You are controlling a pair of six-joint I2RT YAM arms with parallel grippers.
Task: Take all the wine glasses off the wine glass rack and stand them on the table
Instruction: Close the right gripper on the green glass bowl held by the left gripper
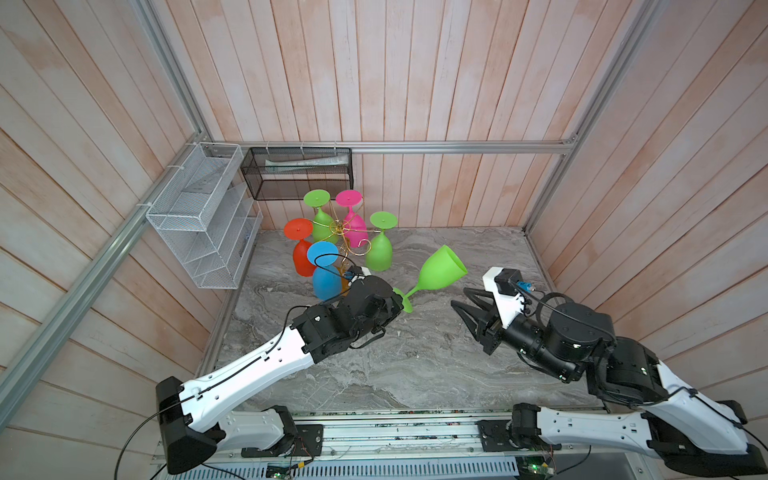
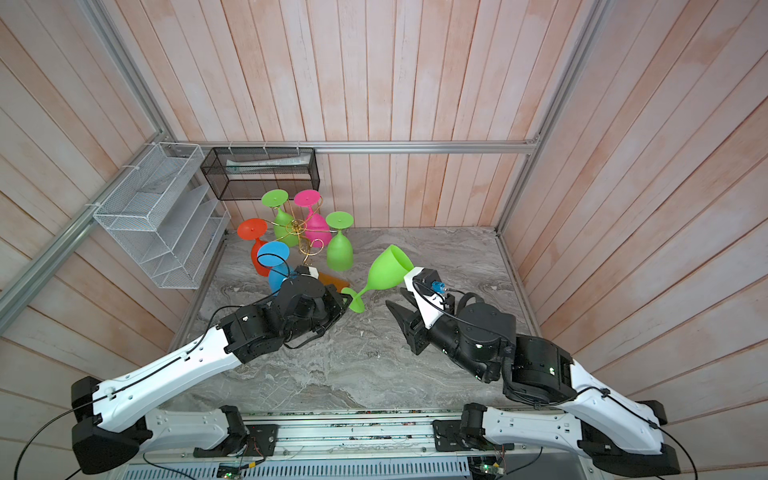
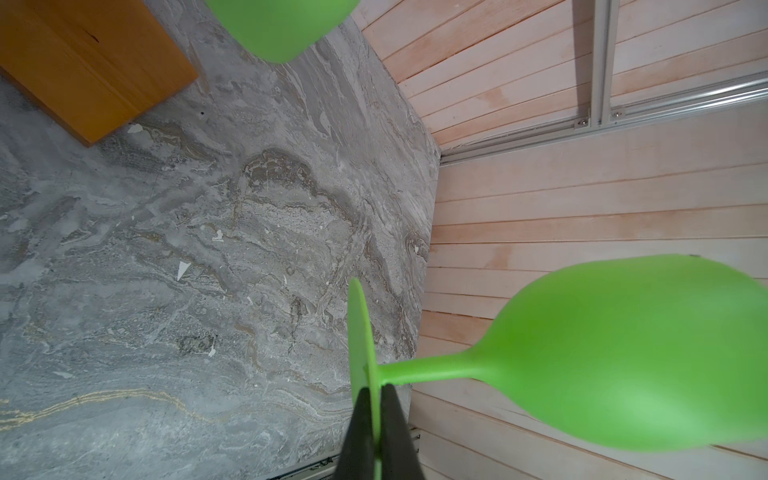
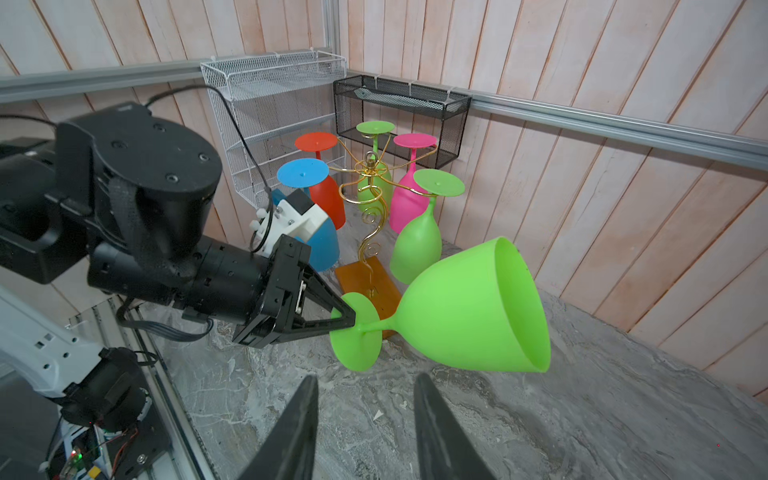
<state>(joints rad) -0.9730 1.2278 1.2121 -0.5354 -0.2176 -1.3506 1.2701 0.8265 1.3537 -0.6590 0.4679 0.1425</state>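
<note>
L gripper (image 4: 349, 322) pinches the foot disc of the green wine glass (image 4: 469, 307). The glass hangs above the table (image 1: 415, 365), right of and nearer than the wine glass rack (image 4: 368, 166), bowl aimed right. R gripper (image 4: 365, 384) sits just right of it, jaws apart, empty. Glass looks clear of the rack, so prob. handover or set-down next. It's only an edge pinch, so go slow, no swinging; R should take the stem before L lets go.
</note>
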